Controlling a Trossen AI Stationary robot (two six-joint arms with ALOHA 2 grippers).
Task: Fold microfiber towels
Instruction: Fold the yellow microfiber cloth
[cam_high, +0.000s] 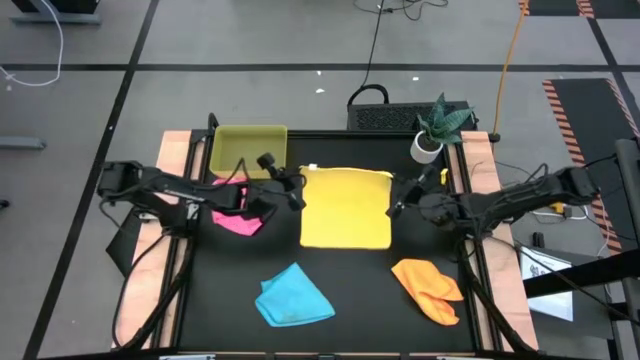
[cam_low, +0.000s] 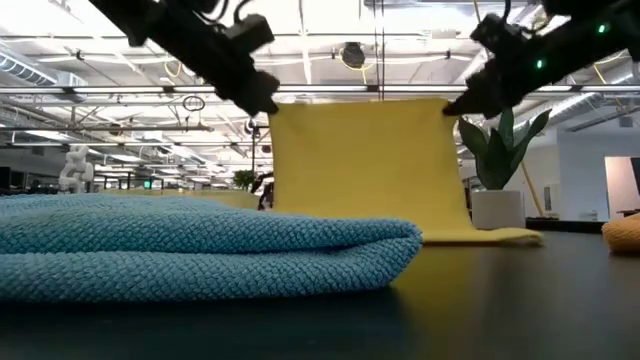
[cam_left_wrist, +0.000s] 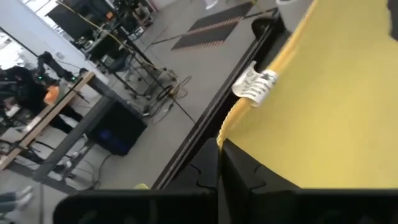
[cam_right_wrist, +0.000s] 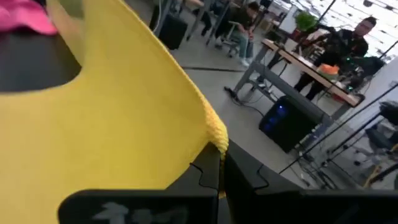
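Count on the surface (cam_high: 340, 270): 4 towels, one per colour. Yellow towel (cam_high: 345, 207) at centre, pink towel (cam_high: 238, 217) at 9 o'clock, blue towel (cam_high: 293, 297) at 7 o'clock, orange towel (cam_high: 430, 290) at 5 o'clock. 1 tray (cam_high: 249, 150), yellow-green, at 11 o'clock. 1 potted plant (cam_high: 438, 127) at 1 o'clock. 2 arms, so 2 grippers: left gripper (cam_high: 297, 190), right gripper (cam_high: 397, 205).

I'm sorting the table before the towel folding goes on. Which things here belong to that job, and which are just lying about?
Part of the job:
yellow towel, held up at two corners by the left gripper and right gripper
pink towel
blue towel
orange towel

Just lying about:
yellow-green tray
potted plant
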